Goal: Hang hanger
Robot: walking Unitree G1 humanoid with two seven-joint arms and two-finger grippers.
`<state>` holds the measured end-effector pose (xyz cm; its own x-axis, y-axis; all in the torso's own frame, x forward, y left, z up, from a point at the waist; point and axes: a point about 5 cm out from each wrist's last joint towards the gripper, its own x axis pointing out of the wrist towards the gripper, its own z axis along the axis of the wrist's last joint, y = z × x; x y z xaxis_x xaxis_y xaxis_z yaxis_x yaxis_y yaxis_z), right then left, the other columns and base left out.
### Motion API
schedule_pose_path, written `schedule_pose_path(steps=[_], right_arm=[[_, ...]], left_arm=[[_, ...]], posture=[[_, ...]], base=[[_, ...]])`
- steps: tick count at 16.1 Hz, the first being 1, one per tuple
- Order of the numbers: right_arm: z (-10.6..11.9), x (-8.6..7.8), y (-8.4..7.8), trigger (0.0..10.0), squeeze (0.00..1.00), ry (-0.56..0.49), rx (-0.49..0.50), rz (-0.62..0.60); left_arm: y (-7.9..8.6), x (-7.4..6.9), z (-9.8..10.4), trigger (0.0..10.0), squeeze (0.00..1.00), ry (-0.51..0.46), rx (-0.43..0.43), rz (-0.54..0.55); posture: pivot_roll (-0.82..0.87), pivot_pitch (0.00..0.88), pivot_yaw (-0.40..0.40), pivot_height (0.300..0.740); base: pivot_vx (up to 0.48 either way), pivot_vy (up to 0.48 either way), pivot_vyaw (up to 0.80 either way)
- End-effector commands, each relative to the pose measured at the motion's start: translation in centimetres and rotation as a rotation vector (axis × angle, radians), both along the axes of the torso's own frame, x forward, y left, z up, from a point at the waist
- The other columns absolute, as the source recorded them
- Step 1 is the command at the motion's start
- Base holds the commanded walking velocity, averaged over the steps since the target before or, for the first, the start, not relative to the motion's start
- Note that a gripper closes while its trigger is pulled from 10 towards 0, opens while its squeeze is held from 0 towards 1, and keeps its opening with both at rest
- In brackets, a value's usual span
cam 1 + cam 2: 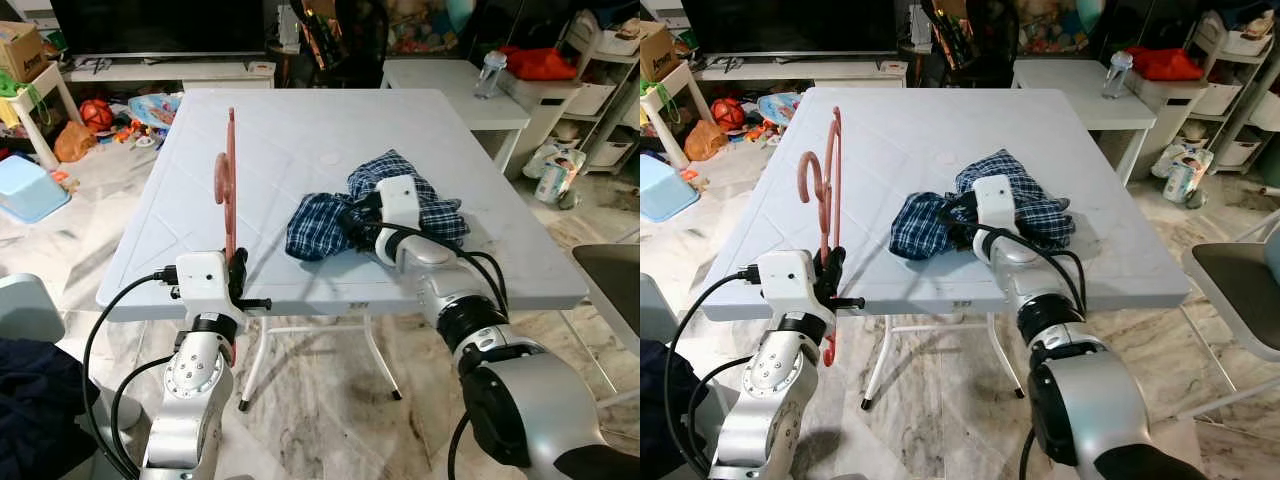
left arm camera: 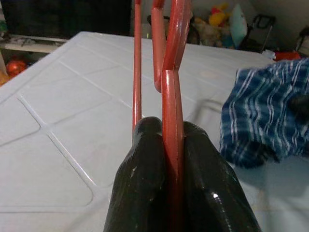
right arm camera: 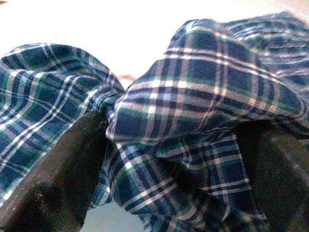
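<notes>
A red plastic hanger [image 1: 230,180] stands upright at the front left edge of the white folding table [image 1: 300,120]. My left gripper [image 1: 237,268] is shut on its lower bar, and the black fingers [image 2: 145,169] pinch the red bar [image 2: 172,96] between them. A crumpled blue plaid shirt [image 1: 320,228] lies in the middle of the table. My right gripper [image 1: 360,226] is pushed into the shirt from its right side. In the right wrist view its fingers [image 3: 63,169] stand wide apart, open, with a fold of the plaid cloth [image 3: 193,77] bunched between them.
A second white table [image 1: 450,85] with a clear bottle [image 1: 489,72] stands behind on the right. A grey chair seat [image 1: 612,270] is at the right edge. A blue bin [image 1: 28,188] and toys lie on the floor to the left.
</notes>
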<state>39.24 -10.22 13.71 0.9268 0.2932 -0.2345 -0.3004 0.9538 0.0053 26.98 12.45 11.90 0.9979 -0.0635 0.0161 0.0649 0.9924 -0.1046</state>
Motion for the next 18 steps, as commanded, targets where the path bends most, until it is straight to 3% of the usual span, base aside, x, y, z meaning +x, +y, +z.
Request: schedule_pose_path(steps=[1,2,3,7,9,13,18], right_arm=[[0.9,0.1,-2.3,10.0,0.88,-0.082,0.054,-0.015],[1.2,-0.4,-3.7,10.0,0.27,-0.134,0.086,0.001],[1.4,-0.9,-4.7,10.0,0.0,-0.18,0.11,0.01],[2.6,-4.4,-7.4,10.0,0.0,-0.371,0.19,-0.011],[2.3,-5.7,-7.5,10.0,0.0,-0.375,0.201,-0.038],[2.4,-6.2,-7.7,10.0,0.0,-0.362,0.227,-0.124],[1.9,-6.1,-7.4,10.0,0.0,-0.333,0.177,-0.179]], left_arm=[[-0.5,-0.4,-0.1,10.0,0.0,0.004,0.017,-0.04],[-0.6,-0.7,-0.2,10.0,0.0,0.004,0.021,-0.053],[-0.7,-0.9,-0.3,10.0,0.0,0.011,0.025,-0.056],[-1.0,-1.4,-0.3,10.0,0.0,0.001,0.06,-0.084],[-1.3,-1.5,-0.3,10.0,0.0,0.0,0.068,-0.108],[-1.4,-1.4,-0.1,10.0,0.0,0.003,0.087,-0.123],[-1.2,-1.4,-0.1,10.0,0.0,0.011,0.093,-0.114]], posture=[[0.0,0.0,-0.07,0.74],[-0.01,0.0,-0.066,0.74],[-0.02,0.0,-0.063,0.74],[-0.05,0.0,-0.039,0.74],[-0.05,0.0,-0.026,0.74],[-0.05,0.0,-0.018,0.74],[-0.04,0.0,-0.013,0.74]], base=[[0.0,0.0,0.0],[0.0,0.0,0.0],[0.0,0.0,0.0],[0.0,0.0,0.0],[0.0,0.0,0.0],[0.0,0.0,0.0],[-0.098,0.0,0.0]])
